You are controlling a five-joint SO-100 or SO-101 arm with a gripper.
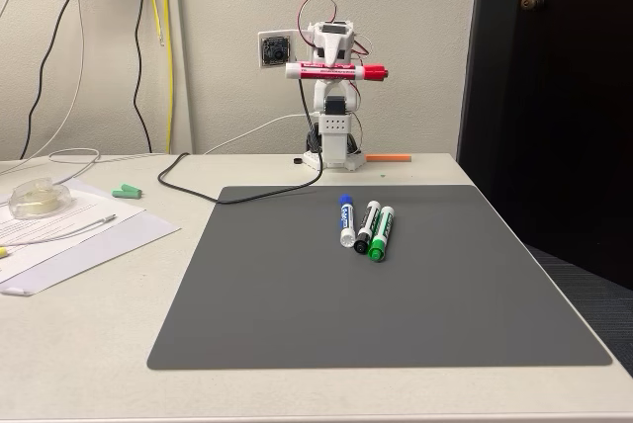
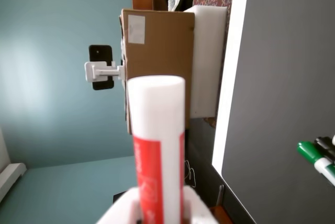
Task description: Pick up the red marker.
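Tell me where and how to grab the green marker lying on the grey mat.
Grip the green marker across the middle of its barrel, coming straight down from above. It lies flat on the grey mat, pointing toward the arm, with the black marker close against its left side in the fixed view. Its right side is free, so that finger has room; the left gap looks tight.

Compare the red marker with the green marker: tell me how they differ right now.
The red marker is held up in the claw, level, well above the table; the green marker lies on the grey mat beside two other markers. The red one runs crosswise in the fixed view; the green one points roughly toward the camera. Both look alike in size and build.
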